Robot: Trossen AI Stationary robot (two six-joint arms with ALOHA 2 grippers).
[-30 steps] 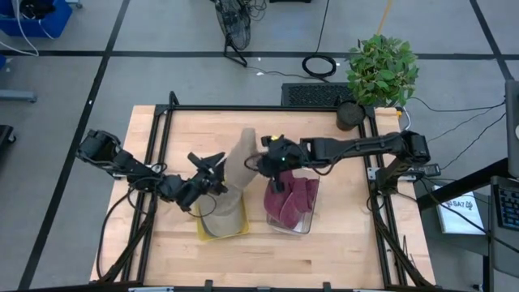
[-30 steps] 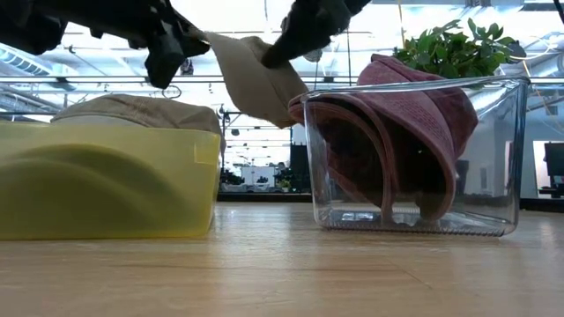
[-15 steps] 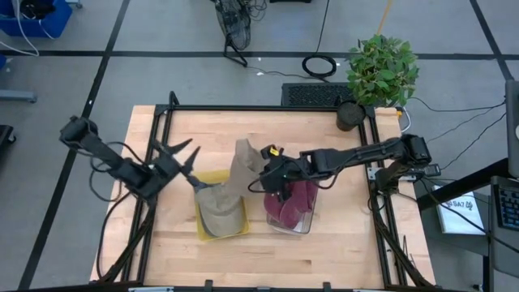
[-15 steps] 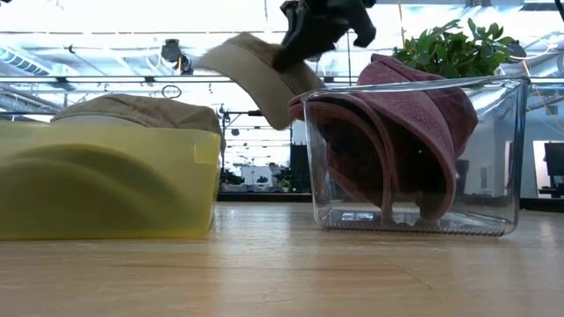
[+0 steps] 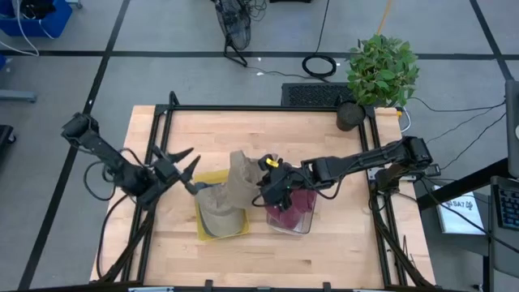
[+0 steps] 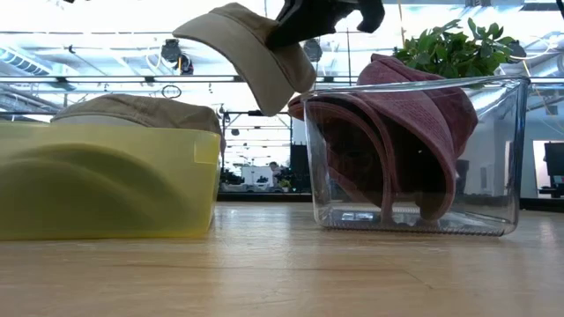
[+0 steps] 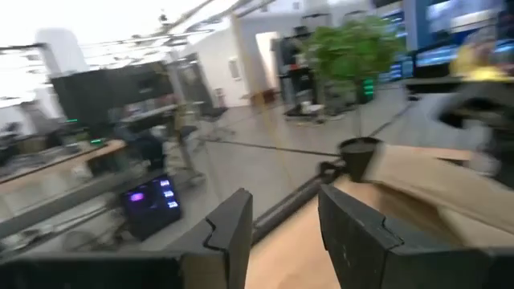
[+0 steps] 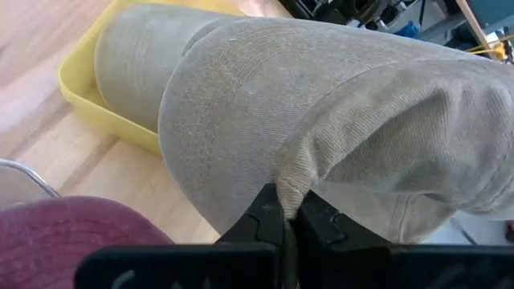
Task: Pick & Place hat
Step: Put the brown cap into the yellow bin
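High view: I'm holding the right gripper between the yellow tray and the clear bin, pinching the tan hat, which is hanging up off the table beside the tray. Another tan hat is sitting in the tray, and maroon hats are filling the bin. The left gripper is moving just beside the tray's far corner, fingers spread, holding nothing.

Low view: the held hat is hanging in the air above the gap between tray and bin, with its edge near the bin's rim; whether they are touching I can't tell.

Left wrist view: both fingers are standing apart with nothing between them.

Right wrist view: fingertips are pressed together on a fold of hat fabric, the tray lying beyond.

I judge I'm in the carry step, placing not yet done. Next I'm needing to bring the hat over the yellow tray, lower it onto the stack, then release.
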